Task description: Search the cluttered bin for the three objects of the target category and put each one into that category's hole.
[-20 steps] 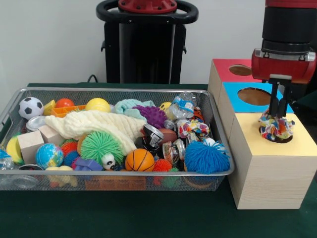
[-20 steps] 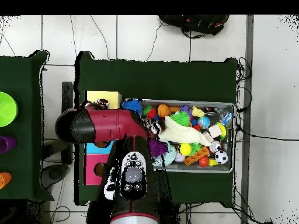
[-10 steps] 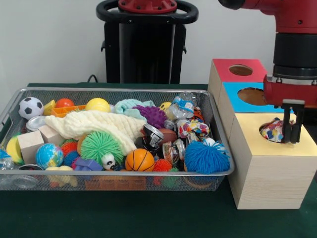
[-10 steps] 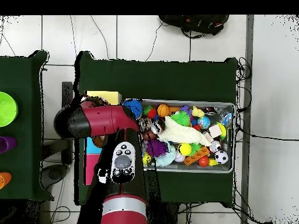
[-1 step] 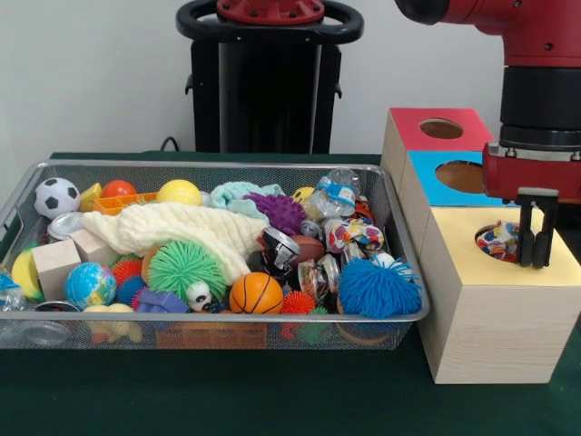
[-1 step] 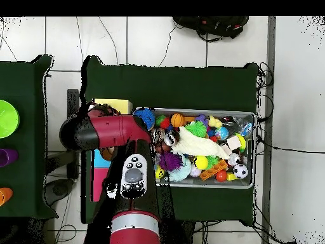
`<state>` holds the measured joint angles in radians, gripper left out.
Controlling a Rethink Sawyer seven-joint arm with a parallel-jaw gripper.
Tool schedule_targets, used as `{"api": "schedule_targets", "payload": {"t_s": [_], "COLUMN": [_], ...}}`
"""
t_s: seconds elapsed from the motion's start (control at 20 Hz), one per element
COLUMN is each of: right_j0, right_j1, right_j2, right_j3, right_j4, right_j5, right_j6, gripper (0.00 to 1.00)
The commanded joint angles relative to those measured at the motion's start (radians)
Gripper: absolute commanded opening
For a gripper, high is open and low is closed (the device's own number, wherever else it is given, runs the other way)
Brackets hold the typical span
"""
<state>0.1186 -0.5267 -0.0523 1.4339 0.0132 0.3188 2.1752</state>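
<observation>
A multicoloured fabric ball [image 5: 496, 241] sits low in the round hole of the yellow-topped wooden box [image 5: 545, 274], partly sunk below the rim. My gripper [image 5: 536, 259] hangs just right of that hole, over the yellow top, closed with nothing between its fingers. A similar patchwork ball [image 5: 356, 233] lies in the wire bin [image 5: 209, 165] near its right end. In the overhead view the red arm [image 6: 105, 130] covers the boxes and hides the gripper; only parts of the yellow, blue and red boxes show.
Behind the yellow box stand a blue-topped box [image 5: 427, 174] and a red-topped box [image 5: 408, 127], each with a hole. The bin is heaped with balls, spiky toys, wooden blocks, cans and a cream cloth [image 5: 182, 227]. A blue spiky ball [image 5: 379, 288] lies by the bin's right wall.
The fabric ball left my fingers and dropped into the yellow box's hole. My gripper moved right of the hole and came down slightly; the ball has sunk lower since.
</observation>
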Motion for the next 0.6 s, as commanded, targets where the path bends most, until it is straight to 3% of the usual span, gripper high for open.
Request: {"api": "schedule_targets", "payload": {"t_s": [0.05, 0.35, 0.6], "right_j0": [-0.041, -0.067, -0.127], "right_j1": [0.056, 0.010, -0.046], "right_j2": [0.032, 0.057, 0.115], "right_j3": [0.017, 0.060, 0.146], "right_j4": [-0.018, -0.027, -0.054], "right_j5": [-0.019, 0.002, 0.003], "right_j6": [0.081, 0.049, -0.011], "gripper": [0.00, 0.00, 0.00]}}
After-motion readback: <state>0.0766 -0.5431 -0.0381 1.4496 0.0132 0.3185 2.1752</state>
